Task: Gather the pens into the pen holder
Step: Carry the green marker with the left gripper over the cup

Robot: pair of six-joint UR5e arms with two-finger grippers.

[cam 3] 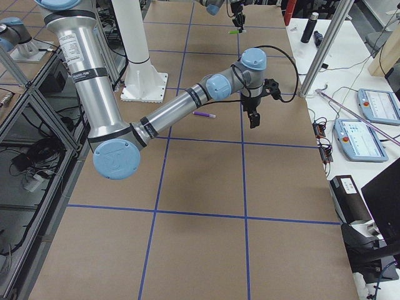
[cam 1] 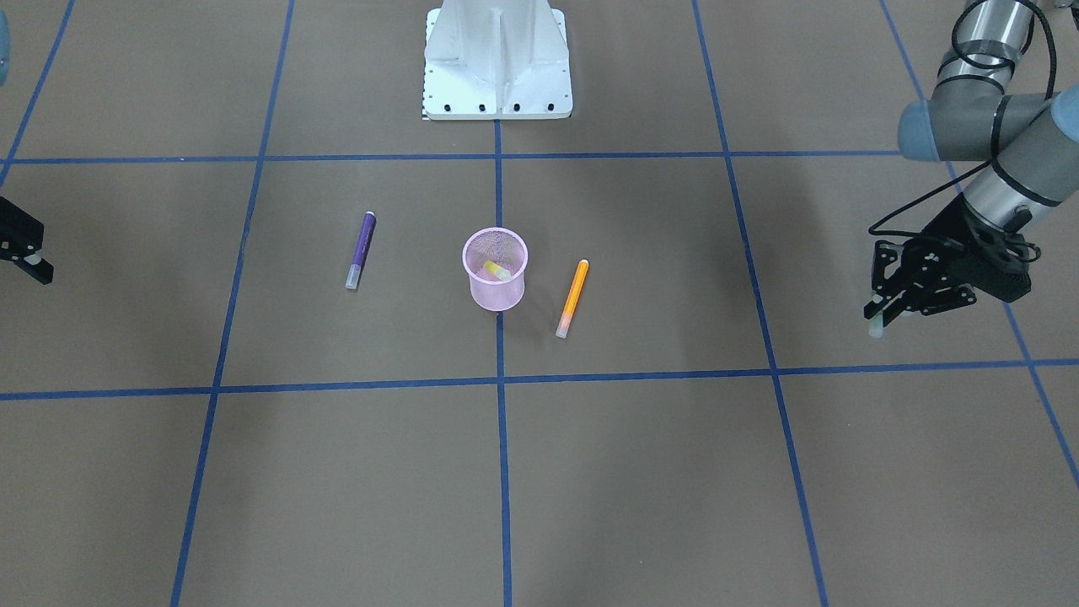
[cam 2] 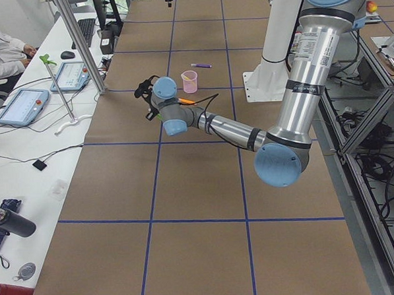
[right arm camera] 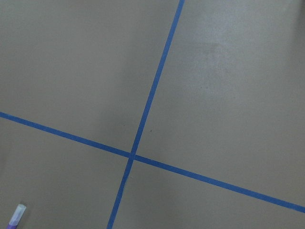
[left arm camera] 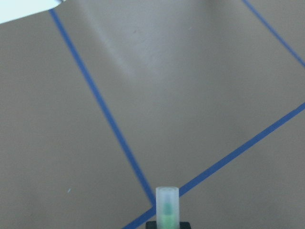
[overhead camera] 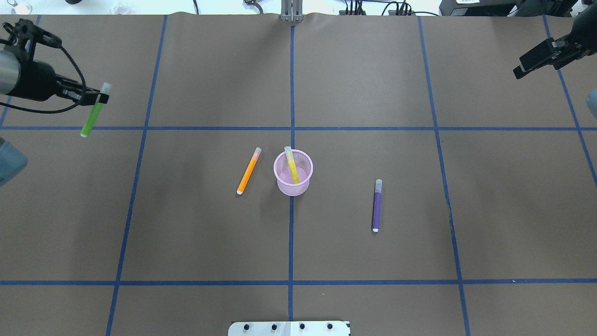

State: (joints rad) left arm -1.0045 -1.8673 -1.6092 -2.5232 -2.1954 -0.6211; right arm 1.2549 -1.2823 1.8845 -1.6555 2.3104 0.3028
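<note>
Clamped green pen (overhead camera: 91, 119) in left gripper (overhead camera: 101, 98) above table (overhead camera: 210, 242), had yellow pen (overhead camera: 292, 167) leaning inside pen holder (overhead camera: 293, 189), orange pen (overhead camera: 248, 171) and purple pen (overhead camera: 377, 205) flat either side, right gripper (overhead camera: 524, 66) was open.

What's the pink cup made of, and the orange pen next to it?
The small round pink cup looks like fine wire mesh, probably painted metal: its wall is see-through with a tiny grid pattern. The orange marker pen looks like smooth plastic, with a pale, see-through cap, though I can't be sure.
</note>
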